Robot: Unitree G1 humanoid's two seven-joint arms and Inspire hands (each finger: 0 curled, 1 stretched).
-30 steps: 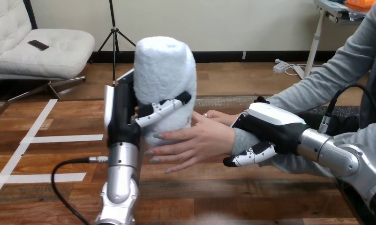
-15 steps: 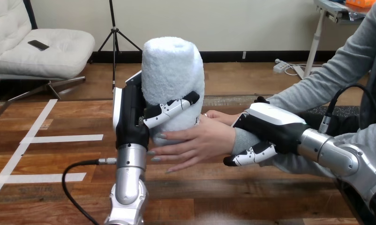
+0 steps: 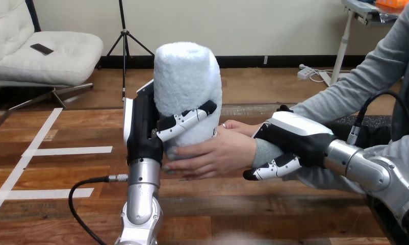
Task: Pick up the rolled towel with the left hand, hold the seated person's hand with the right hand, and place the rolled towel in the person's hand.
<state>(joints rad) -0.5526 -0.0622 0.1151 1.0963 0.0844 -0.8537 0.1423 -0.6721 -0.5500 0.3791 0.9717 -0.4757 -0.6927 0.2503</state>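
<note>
Rolled towel (image 3: pixel 188 81): held upright above the tabletop (image 3: pixel 294 204), gripped by the curled fingers of the left hand (image 3: pixel 141 127); a topple is risked if it is released too early.
Right hand (image 3: pixel 294 135): wrapped round the person's wrist (image 3: pixel 261 150); strain could be caused by pulling.
Person's hand (image 3: pixel 220 153): cupped round the towel's base, nothing else held.

Robot testing lab
A wooden table (image 3: pixel 274 204) is marked out with white tape strips (image 3: pixel 67 150); silver robot arms (image 3: pixel 141 196) are set at it.
</note>
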